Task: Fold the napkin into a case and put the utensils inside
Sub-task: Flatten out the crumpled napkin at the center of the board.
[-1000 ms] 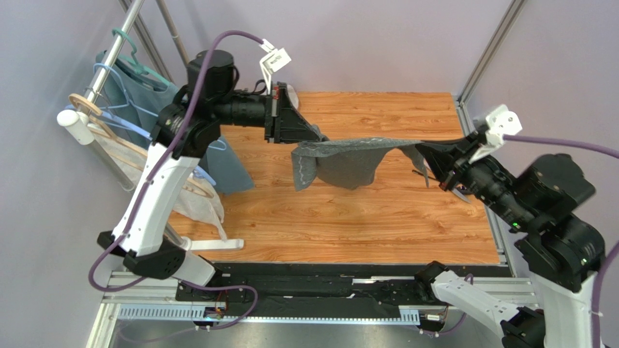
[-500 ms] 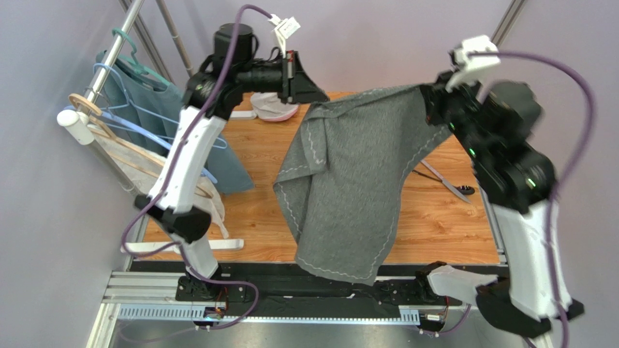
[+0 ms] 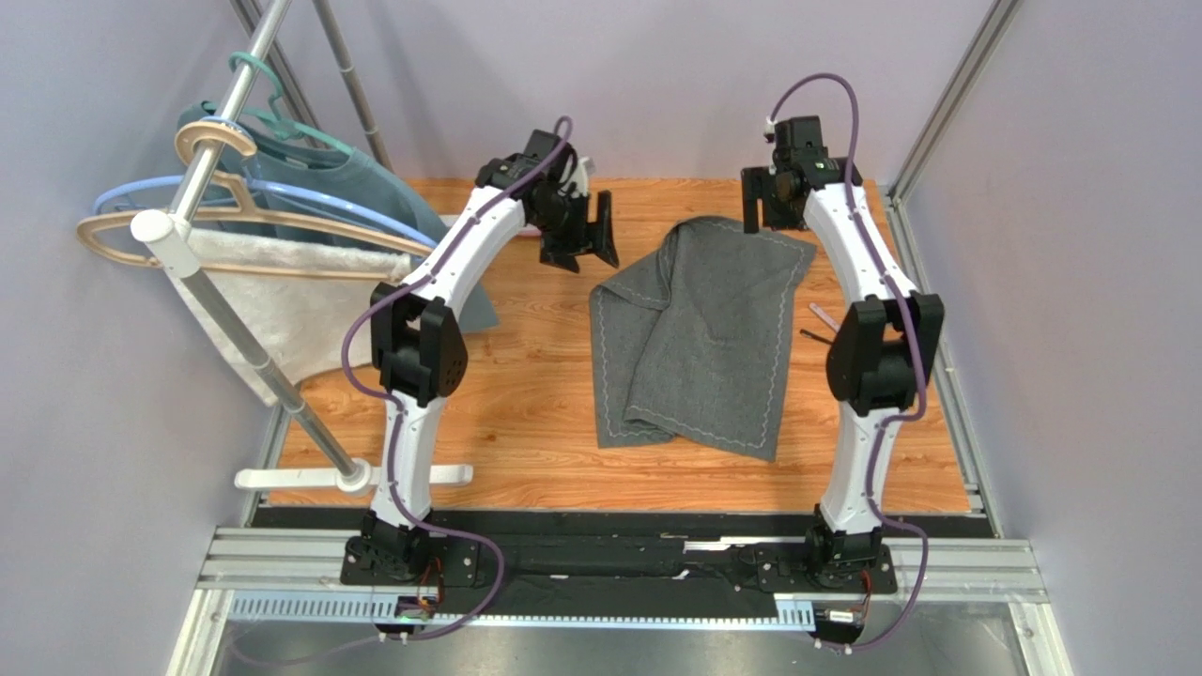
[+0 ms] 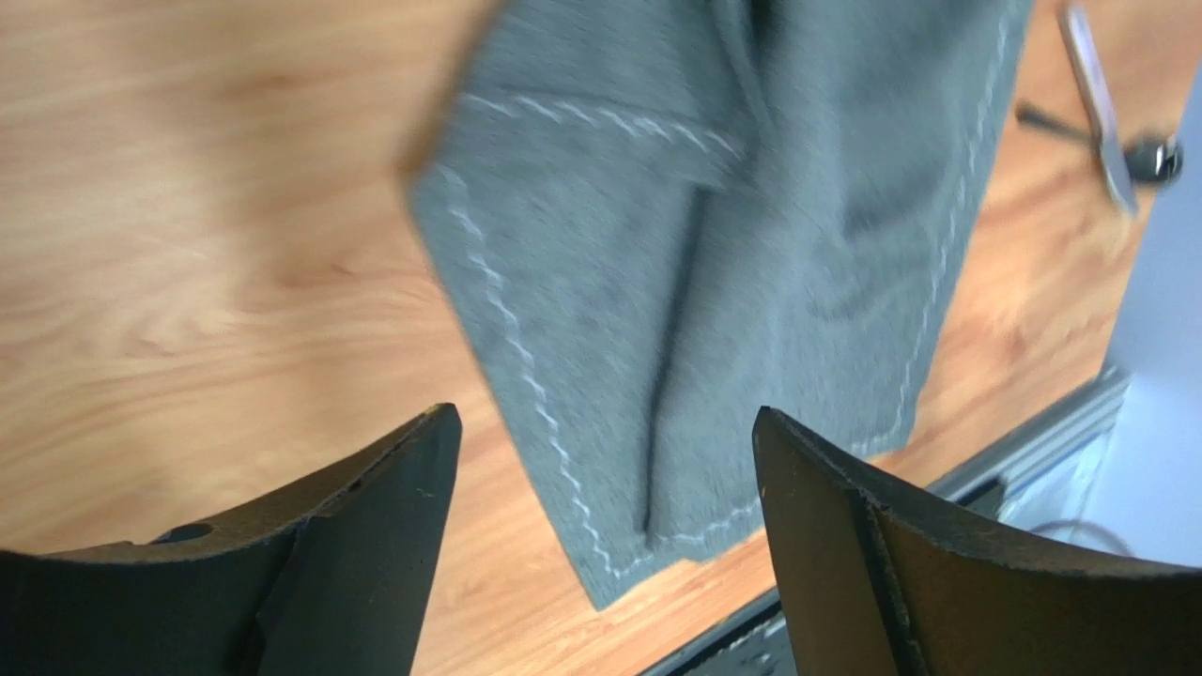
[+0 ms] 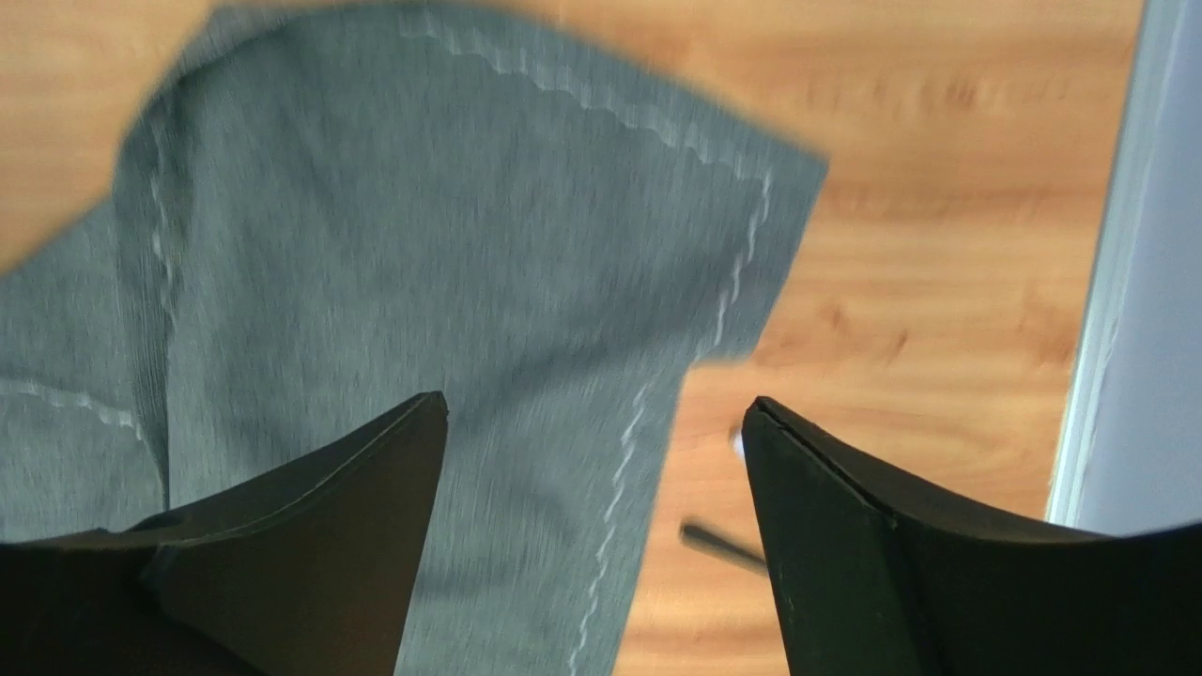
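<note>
Both wrist views are smeared with blur, so the fine weave of the napkin is hard to read, though its pale zigzag stitching shows near the edges. It lies on the wooden table, toward the far middle, loosely doubled over itself with one long fold running down it. The layer underneath is mostly covered. It is a rumpled cloth, not yet a narrow case.

The utensils are hard to make out. In the top view they are thin slivers just right of the napkin, largely hidden behind the right arm. In the left wrist view the silver utensil shows nearly whole, and the black utensil crossing under it shows at both ends. Both lie on bare wood, apart from the cloth.

The left gripper hangs above the napkin with its jaws spread wide and nothing between them. The right gripper is also spread wide and empty above the cloth's far right corner.

At the left, the teal garment is partly hidden by hangers and a white towel.
</note>
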`<state>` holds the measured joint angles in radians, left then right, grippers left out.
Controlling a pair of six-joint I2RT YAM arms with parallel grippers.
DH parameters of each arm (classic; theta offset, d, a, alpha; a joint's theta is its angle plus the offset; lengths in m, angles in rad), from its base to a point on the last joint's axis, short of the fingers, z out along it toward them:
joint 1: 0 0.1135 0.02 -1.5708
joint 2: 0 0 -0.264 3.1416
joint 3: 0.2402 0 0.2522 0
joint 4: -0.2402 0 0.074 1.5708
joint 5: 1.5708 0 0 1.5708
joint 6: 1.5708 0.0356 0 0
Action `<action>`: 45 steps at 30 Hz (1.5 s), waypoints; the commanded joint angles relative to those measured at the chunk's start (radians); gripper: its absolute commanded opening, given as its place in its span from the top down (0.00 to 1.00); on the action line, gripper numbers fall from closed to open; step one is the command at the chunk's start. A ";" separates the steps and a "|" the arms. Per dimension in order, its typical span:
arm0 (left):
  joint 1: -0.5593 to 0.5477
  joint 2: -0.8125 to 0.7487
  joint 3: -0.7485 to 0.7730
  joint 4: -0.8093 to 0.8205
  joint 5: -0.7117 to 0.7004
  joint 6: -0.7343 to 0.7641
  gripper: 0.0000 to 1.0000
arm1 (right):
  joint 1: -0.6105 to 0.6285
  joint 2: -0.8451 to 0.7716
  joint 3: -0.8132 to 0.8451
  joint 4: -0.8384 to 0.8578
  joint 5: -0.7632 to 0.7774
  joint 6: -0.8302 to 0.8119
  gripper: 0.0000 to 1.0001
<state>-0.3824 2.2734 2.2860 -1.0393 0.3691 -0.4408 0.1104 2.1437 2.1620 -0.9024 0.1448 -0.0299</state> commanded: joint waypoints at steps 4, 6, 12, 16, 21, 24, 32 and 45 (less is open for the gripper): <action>-0.203 -0.343 -0.218 0.174 -0.138 0.166 0.31 | 0.024 -0.419 -0.457 0.128 0.001 0.261 0.19; -0.252 -0.425 -0.357 0.275 -0.183 0.171 0.38 | 0.044 -0.461 -0.514 0.131 0.015 0.329 0.21; -0.389 -0.581 -0.716 0.547 -0.402 0.136 0.69 | 0.090 -0.583 -0.824 0.161 0.004 0.571 0.33; -0.409 -0.528 -0.773 0.575 -0.548 0.050 0.91 | 0.100 -0.683 -1.068 0.298 -0.083 0.637 0.56; -0.409 -0.387 -0.735 0.555 -0.631 -0.012 1.00 | 0.106 -0.712 -1.238 0.434 -0.114 0.651 0.78; -0.405 -0.290 -0.688 0.527 -0.648 -0.033 1.00 | 0.110 -0.713 -1.283 0.453 -0.080 0.637 0.81; -0.359 -0.175 -0.707 0.472 -0.604 -0.116 1.00 | 0.110 -0.657 -1.350 0.398 0.047 0.708 0.81; -0.265 -0.335 -0.809 0.162 -0.898 -0.137 1.00 | -0.083 -0.965 -1.490 0.190 0.189 0.757 0.90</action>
<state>-0.6609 2.0781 1.5333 -0.6971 -0.2985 -0.5461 0.0635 1.3415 0.6712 -0.5636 0.1844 0.7136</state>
